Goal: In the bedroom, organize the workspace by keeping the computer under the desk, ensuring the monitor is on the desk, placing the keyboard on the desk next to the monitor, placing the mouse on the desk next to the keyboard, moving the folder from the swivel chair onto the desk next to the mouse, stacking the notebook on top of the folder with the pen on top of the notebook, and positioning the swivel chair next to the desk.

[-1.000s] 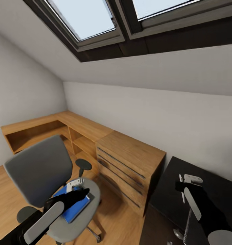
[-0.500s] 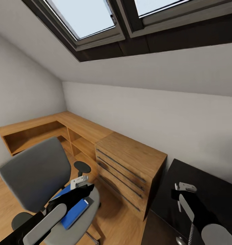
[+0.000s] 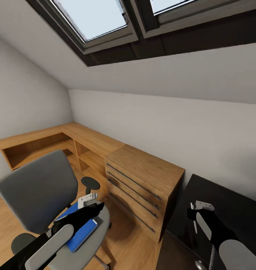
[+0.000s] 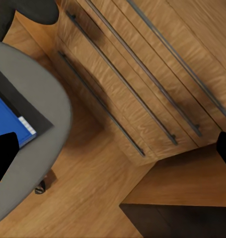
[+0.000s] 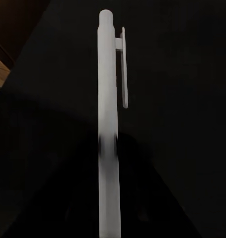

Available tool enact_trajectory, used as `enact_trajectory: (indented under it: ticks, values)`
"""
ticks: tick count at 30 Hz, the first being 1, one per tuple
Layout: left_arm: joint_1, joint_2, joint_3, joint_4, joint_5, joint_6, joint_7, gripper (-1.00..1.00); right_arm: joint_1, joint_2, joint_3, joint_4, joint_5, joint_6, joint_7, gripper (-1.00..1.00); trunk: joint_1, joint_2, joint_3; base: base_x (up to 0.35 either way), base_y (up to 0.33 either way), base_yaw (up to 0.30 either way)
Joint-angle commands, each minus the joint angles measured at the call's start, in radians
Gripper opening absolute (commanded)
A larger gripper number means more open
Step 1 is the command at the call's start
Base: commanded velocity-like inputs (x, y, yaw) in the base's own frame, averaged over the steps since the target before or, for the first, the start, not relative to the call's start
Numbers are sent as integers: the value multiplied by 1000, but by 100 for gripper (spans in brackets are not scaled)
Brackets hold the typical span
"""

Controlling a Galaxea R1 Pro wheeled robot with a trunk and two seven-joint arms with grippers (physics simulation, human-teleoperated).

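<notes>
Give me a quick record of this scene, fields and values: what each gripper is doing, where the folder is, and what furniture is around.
left gripper: over the folder; grip state unclear
right gripper: holding a white pen above the black desk
folder location: blue, lying on the swivel chair seat
other furniture: wooden drawer unit between chair and desk

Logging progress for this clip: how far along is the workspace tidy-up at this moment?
Early. The blue folder still lies on the swivel chair seat, with the left gripper over it. The right gripper holds a white pen above the black desk. No monitor, keyboard or mouse can be seen on the visible part of the desk, so folder transfer, stacking and chair positioning remain.
</notes>
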Motion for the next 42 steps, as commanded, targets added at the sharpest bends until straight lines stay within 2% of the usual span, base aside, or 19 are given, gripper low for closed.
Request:
enact_trajectory:
  ticks: [1,21,26,27,42]
  values:
    - [-1,1,-2,-2,5,1,7,100,-1,0,0,-2,-13,4,-4,-100,4,-8,-5,0,0,0]
    - [-1,1,-9,-2,5,1,7,100,-1,2,0,-1,-16,5,-4,-100,81,-148,-67,0,0,0]
    - [-1,1,-9,-2,6,2,7,100,-1,2,0,-1,-16,5,-4,-100,81,-148,-67,0,0,0]
    - [-1,1,-9,-1,6,2,7,100,-1,2,0,-1,-16,5,-4,100,81,-148,-67,0,0,0]
    - [-1,2,-8,0,6,2,7,100,-1,1,-2,-9,-19,4,-4,100,81,-148,-67,0,0,0]
